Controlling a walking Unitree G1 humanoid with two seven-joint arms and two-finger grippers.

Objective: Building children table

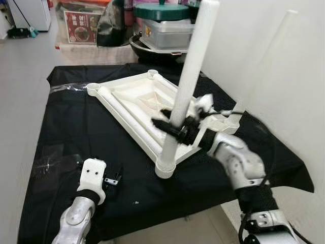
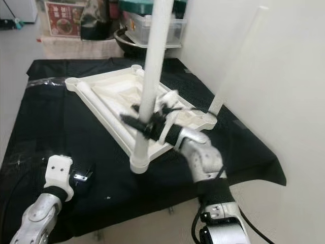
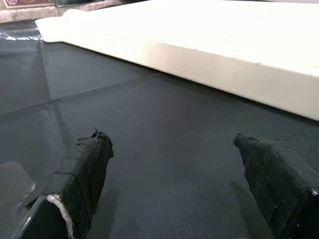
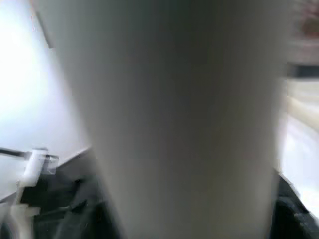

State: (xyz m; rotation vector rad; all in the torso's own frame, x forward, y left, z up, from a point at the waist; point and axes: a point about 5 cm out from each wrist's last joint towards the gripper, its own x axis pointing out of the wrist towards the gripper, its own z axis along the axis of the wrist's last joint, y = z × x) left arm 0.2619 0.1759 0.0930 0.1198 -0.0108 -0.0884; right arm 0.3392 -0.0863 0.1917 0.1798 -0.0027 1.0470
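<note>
Black cloth (image 1: 76, 132) carries the upturned tabletop (image 1: 137, 101). Right gripper (image 1: 172, 127) clamps a leg (image 1: 190, 76) standing in its near corner socket; left gripper (image 3: 174, 179), fingers spread, rests near the cloth's front edge.

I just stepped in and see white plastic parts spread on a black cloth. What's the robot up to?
It is assembling a small table. The white tabletop lies upside down on the black cloth. The right gripper holds a white leg standing in the near corner socket. Another leg already stands in the corner by the wall. The left gripper rests low over the cloth, jaws open and empty.
</note>
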